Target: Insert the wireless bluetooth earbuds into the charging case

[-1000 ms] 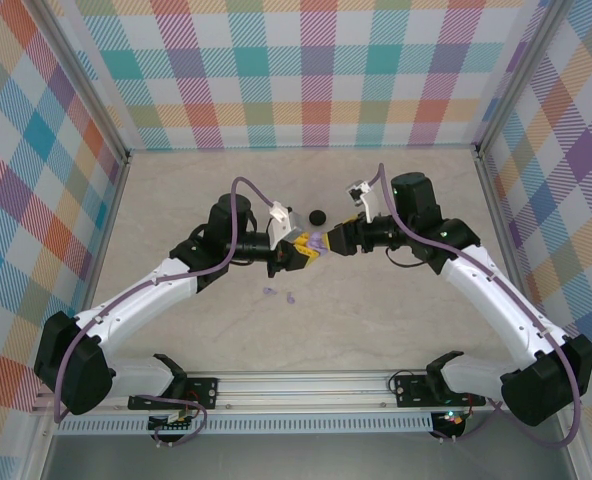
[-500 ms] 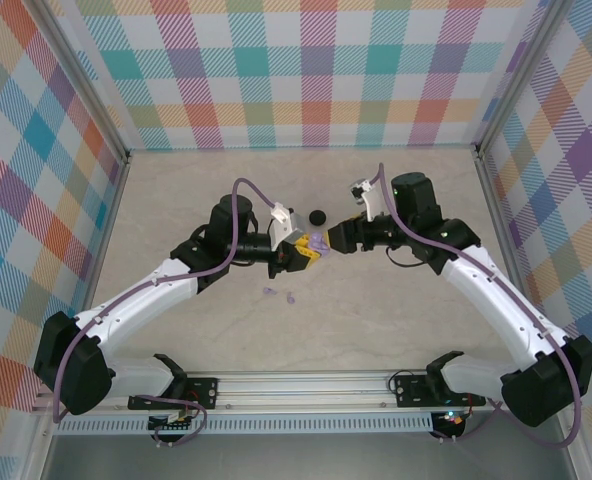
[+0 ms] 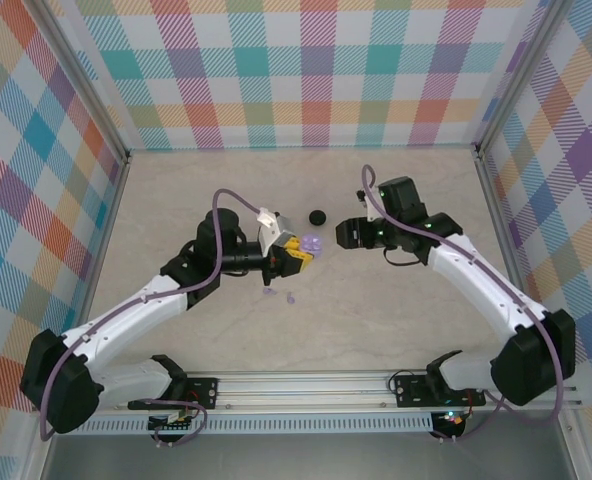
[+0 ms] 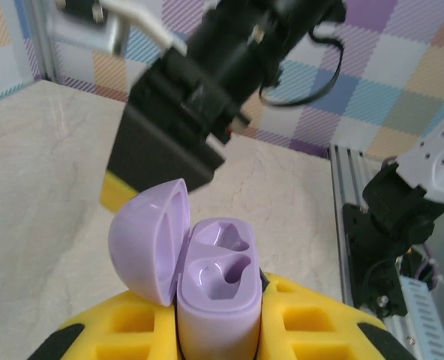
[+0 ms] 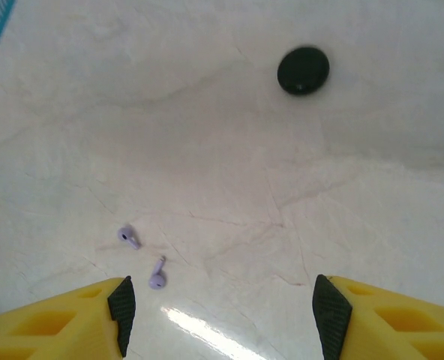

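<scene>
My left gripper (image 3: 296,253) is shut on the pale lavender charging case (image 4: 217,296), held upright between the yellow fingers (image 4: 109,330). Its lid (image 4: 147,238) stands open and both sockets are empty. In the top view the case (image 3: 312,243) sits at the left fingertips, with my right gripper (image 3: 342,234) a short way to its right, apart from it. In the right wrist view, my right gripper (image 5: 226,315) is open with nothing between its pads, above the table. Two lavender earbuds (image 5: 128,238) (image 5: 158,277) lie on the table by the left pad. From above these earbuds (image 3: 269,291) (image 3: 290,297) lie just in front of the left gripper.
A round black case (image 3: 318,215) (image 5: 303,70) lies shut on the table behind the two grippers. Checked walls close the table on three sides, and a metal rail (image 3: 306,385) runs along the near edge.
My right gripper has drawn back to the right, away from the lavender case, and its jaws have spread slightly. The left arm has shifted a little while keeping its hold on the case.
</scene>
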Tool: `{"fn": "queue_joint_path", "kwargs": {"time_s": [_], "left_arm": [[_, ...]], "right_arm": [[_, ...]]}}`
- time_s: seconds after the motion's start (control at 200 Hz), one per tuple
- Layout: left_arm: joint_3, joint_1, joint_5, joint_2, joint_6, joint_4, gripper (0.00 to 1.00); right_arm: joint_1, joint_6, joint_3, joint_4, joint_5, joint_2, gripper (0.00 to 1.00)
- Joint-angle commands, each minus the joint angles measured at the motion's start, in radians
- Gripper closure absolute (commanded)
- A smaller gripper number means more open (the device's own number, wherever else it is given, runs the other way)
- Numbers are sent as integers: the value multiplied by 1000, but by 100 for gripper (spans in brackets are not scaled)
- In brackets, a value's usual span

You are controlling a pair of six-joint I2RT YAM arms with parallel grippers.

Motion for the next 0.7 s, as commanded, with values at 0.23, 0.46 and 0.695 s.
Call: {"fn": "queue_joint_path", "kwargs": {"time_s": [0.23,0.46,0.695], "left_arm": [[-33,4,35,-91,-178,103,100],[-30,15,43,-116,-185,71,100],[-38,28,13,-186,-169,17,100]], "right_arm": [[75,130,-45,98,-130,220,36],[150,179,5,128,-147,365,40],[226,206,72,128,-161,492,47]]}}
